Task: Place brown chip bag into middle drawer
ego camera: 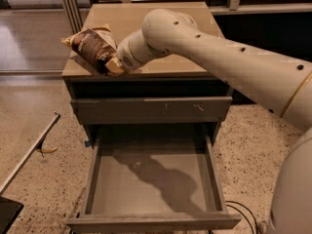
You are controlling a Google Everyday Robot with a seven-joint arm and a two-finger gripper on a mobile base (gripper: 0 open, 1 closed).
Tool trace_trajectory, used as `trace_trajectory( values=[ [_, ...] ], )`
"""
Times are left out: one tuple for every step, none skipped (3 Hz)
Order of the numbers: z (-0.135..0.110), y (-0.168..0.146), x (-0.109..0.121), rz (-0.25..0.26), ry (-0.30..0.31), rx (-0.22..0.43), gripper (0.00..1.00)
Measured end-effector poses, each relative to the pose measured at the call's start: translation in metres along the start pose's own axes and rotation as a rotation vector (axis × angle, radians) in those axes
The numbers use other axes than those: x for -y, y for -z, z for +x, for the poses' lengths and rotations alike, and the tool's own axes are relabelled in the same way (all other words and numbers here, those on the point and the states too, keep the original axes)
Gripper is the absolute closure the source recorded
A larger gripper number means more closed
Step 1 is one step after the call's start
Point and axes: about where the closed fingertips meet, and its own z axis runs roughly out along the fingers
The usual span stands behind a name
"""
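Observation:
The brown chip bag [90,44], dark brown with tan ends, is held tilted above the left front corner of the cabinet top [146,18]. My gripper [112,66] is shut on the bag's lower right end, at the cabinet's front edge. The middle drawer [100,179] is pulled fully open below, and its bare grey floor carries only the arm's shadow. My arm reaches in from the right across the cabinet top.
A closed grey drawer front with whitish scuff marks [151,110] sits above the open drawer. A thin dark bar [29,150] leans over the speckled floor at left. A black cable [243,211] lies by the drawer's right front corner.

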Motion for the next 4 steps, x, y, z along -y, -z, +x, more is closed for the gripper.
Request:
trace_trajectory(
  values=[
    [0.011, 0.034, -0.010, 0.031, -0.005, 0.024, 1.00],
    [0.026, 0.069, -0.026, 0.048, -0.017, 0.069, 1.00],
    [0.046, 0.102, -0.048, 0.045, -0.022, 0.108, 1.00],
    [0.068, 0.131, -0.070, 0.027, -0.018, 0.134, 1.00]
  ],
)
